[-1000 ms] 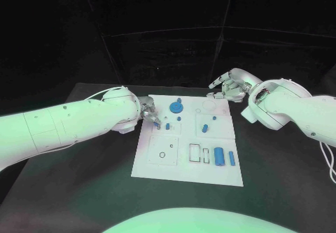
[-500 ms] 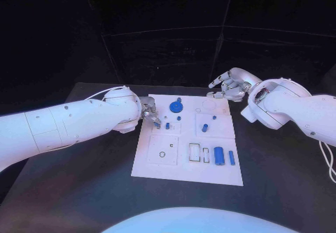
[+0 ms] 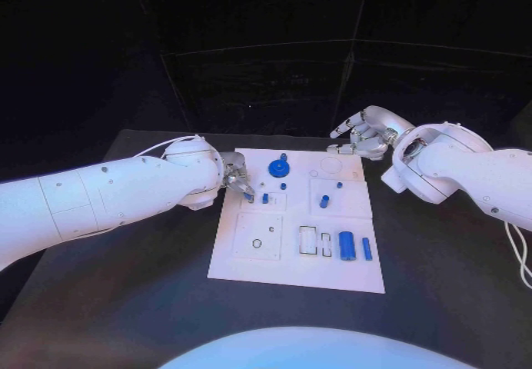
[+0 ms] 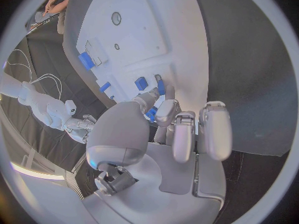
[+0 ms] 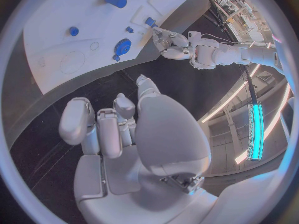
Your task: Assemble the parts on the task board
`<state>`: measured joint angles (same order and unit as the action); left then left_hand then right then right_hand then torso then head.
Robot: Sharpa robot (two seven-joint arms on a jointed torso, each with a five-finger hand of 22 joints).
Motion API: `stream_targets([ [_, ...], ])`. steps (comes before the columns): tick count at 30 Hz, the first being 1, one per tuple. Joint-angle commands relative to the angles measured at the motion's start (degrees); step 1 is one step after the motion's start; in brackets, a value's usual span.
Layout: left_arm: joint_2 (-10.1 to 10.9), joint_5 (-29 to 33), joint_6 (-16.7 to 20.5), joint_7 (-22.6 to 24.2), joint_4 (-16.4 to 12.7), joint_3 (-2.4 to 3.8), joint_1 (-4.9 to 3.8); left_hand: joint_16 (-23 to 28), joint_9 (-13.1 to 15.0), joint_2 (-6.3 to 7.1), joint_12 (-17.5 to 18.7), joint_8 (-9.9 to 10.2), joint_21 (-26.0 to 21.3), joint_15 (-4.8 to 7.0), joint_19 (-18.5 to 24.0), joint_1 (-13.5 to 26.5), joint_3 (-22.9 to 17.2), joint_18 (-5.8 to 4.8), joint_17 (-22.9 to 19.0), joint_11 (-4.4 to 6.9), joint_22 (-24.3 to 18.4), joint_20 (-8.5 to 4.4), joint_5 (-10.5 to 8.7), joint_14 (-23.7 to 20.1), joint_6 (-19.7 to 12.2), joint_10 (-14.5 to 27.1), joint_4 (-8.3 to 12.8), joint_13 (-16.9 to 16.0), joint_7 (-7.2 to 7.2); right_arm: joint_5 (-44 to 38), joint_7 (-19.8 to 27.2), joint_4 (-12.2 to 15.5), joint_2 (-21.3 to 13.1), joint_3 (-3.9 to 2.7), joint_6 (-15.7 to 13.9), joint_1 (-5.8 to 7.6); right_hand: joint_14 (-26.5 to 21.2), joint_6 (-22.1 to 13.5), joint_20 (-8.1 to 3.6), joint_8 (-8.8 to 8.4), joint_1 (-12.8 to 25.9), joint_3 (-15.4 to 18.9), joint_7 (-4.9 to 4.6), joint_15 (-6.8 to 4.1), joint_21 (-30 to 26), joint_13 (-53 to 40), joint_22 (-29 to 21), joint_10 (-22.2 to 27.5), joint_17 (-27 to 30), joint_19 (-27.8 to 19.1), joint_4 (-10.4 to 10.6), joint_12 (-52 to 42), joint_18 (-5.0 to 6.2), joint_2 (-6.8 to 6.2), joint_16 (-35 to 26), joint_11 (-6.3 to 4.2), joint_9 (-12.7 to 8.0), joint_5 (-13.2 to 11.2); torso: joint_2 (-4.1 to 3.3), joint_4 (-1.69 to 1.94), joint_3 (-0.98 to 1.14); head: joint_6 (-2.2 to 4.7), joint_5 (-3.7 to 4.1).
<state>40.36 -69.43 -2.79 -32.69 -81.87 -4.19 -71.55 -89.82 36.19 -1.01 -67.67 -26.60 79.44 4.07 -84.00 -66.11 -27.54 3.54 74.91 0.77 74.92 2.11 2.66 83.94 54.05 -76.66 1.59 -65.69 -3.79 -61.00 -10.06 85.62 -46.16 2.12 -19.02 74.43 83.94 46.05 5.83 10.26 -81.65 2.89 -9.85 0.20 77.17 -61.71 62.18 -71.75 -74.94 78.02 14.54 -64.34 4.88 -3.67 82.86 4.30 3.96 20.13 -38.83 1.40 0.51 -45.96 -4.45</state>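
Observation:
The white task board (image 3: 255, 261) lies mid-table. My left hand (image 3: 235, 178) reaches over its left edge, where thumb and a finger pinch a small blue part (image 3: 265, 198) at a square recess; the left wrist view shows that part (image 4: 161, 86) at the fingertips (image 4: 167, 95). A round blue part (image 3: 280, 169), a small blue stud (image 3: 284, 186), a blue peg (image 3: 325, 203), a large blue cylinder (image 3: 348, 246) and a thin blue bar (image 3: 367, 249) sit on the board. My right hand (image 3: 361, 132) hovers beyond the far right corner, fingers apart, holding nothing.
The board (image 5: 69, 15) has bare rectangular slots (image 3: 309, 240) and a square plate with a ring (image 3: 257, 244) near its front. Black table (image 3: 122, 292) surrounds the board, with free room at the front, left and right.

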Motion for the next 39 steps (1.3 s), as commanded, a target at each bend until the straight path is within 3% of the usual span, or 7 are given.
stream_targets([
  [1,-0.03,-0.02,-1.0,0.0,-0.06,-0.06,0.09,-0.18,0.02,-0.35,0.09,-0.26,-0.18,0.08,-0.75,-0.04,-5.09,-0.35,15.09,0.01,2.51,-0.06,0.2,6.06,-0.06,-0.33,4.88,0.06,0.29,-0.16,0.49,0.03,0.08,-0.02,0.3,0.11,3.22,-0.38,-0.02,0.25,0.05,0.38,0.17,-0.36,-0.2,0.05,-0.03,0.19,-2.32,-0.18,-0.11,-0.13,0.39,0.45,-0.26,0.14,-0.07,0.18,-0.01,-0.03,0.01,0.02,0.1],
  [39,-0.11,0.54,-0.57,0.38,-0.38,-0.06,0.17,-0.18,0.23,-0.11,-0.08,-0.59,-0.12,0.11,-0.81,0.34,-5.71,-0.37,15.09,0.07,2.62,-0.09,0.22,6.06,-0.01,-0.55,4.76,-0.05,0.36,-0.16,0.54,-0.19,0.29,-0.02,0.43,0.09,3.21,-0.4,-0.02,0.32,-0.14,0.49,0.17,-0.36,-0.24,0.02,-0.1,0.18,-2.31,-0.21,-0.11,-0.2,0.4,0.55,-0.29,0.13,-0.07,0.31,0.0,-0.02,0.0,-0.25,0.21],
])
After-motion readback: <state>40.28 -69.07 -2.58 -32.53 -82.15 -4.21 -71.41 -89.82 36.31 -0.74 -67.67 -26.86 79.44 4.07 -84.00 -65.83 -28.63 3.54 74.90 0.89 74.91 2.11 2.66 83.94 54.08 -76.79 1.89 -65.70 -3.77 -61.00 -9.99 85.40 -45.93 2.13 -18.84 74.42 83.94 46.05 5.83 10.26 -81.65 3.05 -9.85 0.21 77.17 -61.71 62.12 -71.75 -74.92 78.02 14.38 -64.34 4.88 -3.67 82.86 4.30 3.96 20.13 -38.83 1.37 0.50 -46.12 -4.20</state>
